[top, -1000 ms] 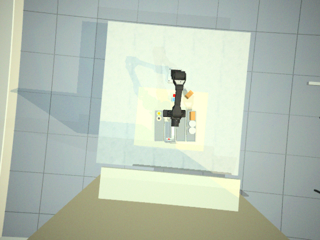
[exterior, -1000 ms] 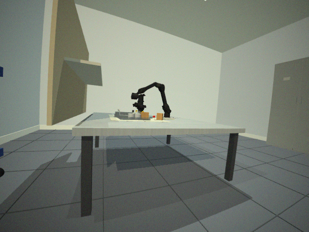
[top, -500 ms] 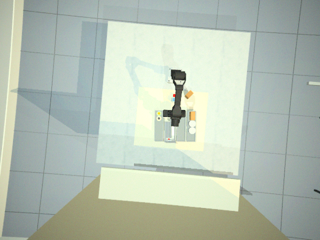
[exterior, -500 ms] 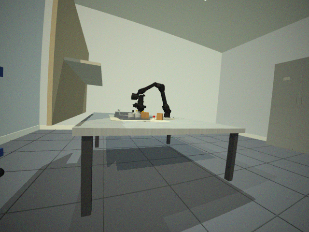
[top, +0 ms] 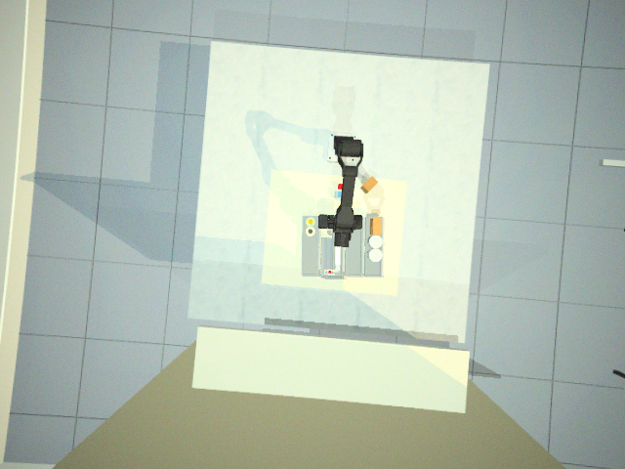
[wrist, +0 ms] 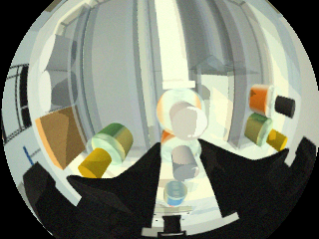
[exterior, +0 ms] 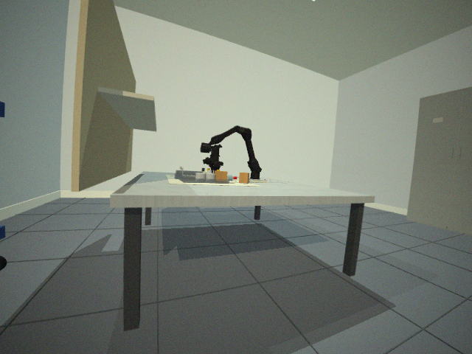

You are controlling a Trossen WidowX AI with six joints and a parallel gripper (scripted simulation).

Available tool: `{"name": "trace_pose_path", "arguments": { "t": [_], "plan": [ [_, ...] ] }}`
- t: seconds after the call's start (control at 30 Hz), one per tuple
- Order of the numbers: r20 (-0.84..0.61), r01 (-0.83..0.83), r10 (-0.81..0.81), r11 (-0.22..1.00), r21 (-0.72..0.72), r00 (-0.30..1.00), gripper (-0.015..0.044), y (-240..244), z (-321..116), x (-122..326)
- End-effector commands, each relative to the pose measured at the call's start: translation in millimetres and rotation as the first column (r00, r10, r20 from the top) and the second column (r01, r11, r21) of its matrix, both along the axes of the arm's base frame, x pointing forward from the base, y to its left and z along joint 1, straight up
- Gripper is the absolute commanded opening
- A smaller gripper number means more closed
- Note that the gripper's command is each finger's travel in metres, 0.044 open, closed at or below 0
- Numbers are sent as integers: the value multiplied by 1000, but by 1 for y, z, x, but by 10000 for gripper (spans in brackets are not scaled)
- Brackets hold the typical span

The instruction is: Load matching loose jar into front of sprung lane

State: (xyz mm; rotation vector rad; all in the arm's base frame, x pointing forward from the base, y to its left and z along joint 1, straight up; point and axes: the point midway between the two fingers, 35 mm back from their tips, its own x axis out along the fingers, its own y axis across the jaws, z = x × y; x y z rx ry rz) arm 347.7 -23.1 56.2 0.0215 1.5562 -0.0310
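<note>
My gripper [wrist: 178, 144] [exterior: 213, 171] is shut on a clear jar with a grey-white lid and some orange showing [wrist: 184, 163]. The matching jar [wrist: 178, 107], with a pale lid and orange sides, is just beyond the held one, in front of the white pusher plate [wrist: 177, 85]. The two jars overlap in the wrist view; whether they touch is unclear. The sprung lane [top: 326, 252] has a white rod [top: 337, 257] [wrist: 172, 45] running to its rear end. The arm hides both jars in the top view, and the held jar's base and the front stop are hard to make out.
A green jar with a yellow lid [wrist: 112, 144] stands left in the wrist view. The lane on the other side holds yellow-lidded [top: 310, 221] and black-lidded [top: 310, 231] jars. An orange box [top: 375, 226] and white cylinders [top: 375, 241] fill another lane. A blue jar [wrist: 175, 193] stands in front.
</note>
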Motion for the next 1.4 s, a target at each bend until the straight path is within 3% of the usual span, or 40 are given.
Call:
{"name": "trace_pose_path", "arguments": {
  "t": [0.0,1.37],
  "plan": [
    [15,4,-4,1000,-1,1000,0,0,0,3],
    [15,4,-4,1000,-1,1000,0,0,0,-4]
  ]
}}
